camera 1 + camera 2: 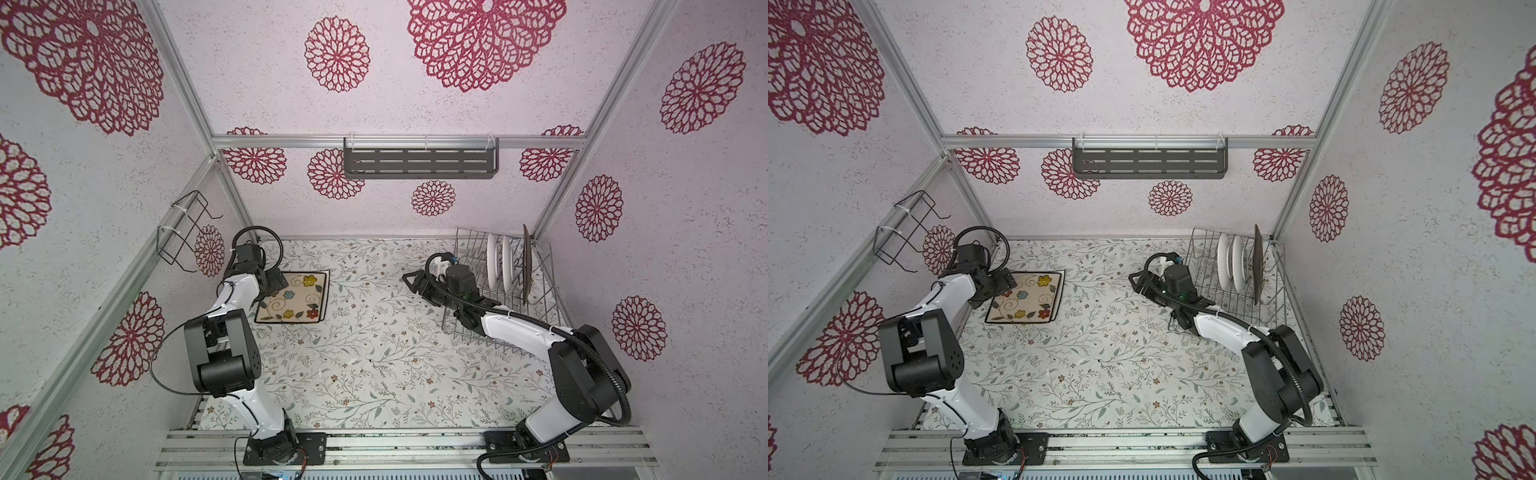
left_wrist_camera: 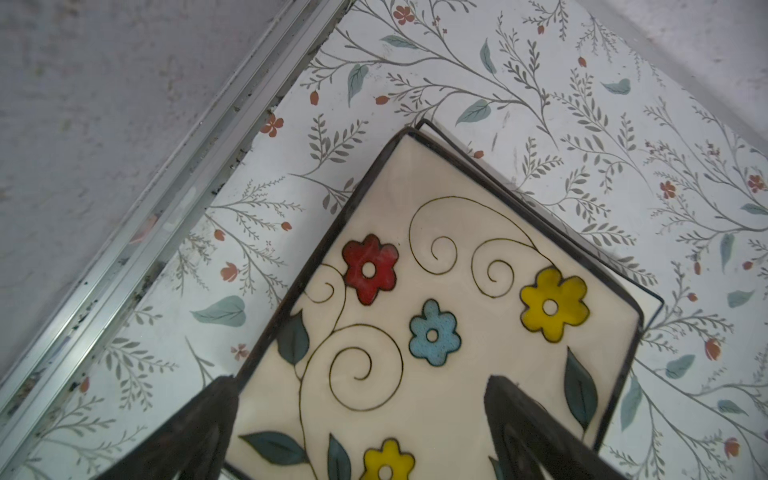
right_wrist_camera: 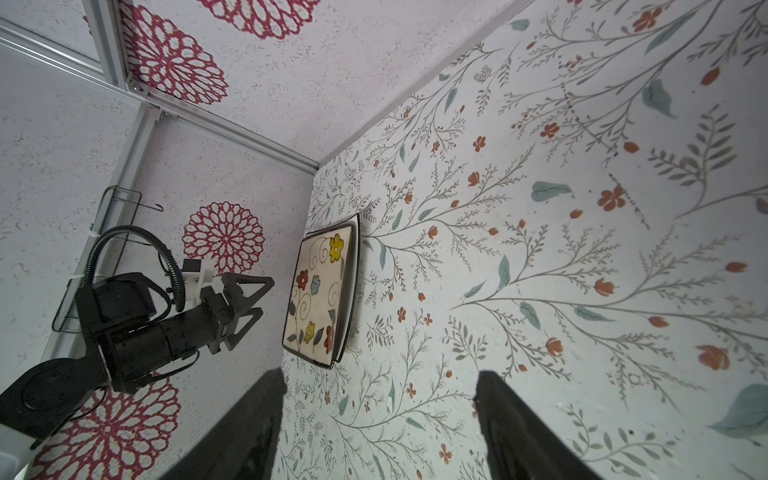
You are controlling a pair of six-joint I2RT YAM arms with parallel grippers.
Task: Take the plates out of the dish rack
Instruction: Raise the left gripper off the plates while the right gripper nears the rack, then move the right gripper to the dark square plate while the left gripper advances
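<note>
Soft, even light is shining everywhere and making only faint shadows. The top views are staying sharp but bending at their edges. The close dark fingers (image 2: 536, 432) are looking blurry.

A: Open room on the counter (image 1: 374, 365)?
B: Mid + near edge, all bare. Far-left corner: flowered plates (image 1: 297, 299) lie flat, left gripper (image 1: 277, 286) just above, jaws wide.
A: Far-right?
B: The dish rack (image 1: 471, 245) fills it. Two white plates (image 1: 492, 266) + a dark plate (image 1: 527, 266) stand upright in the far rows. Near rows plate-free, but the right arm (image 1: 511, 322) crosses them. The right gripper (image 1: 409, 284) hangs by the rack's left side, jaws apart.
</note>
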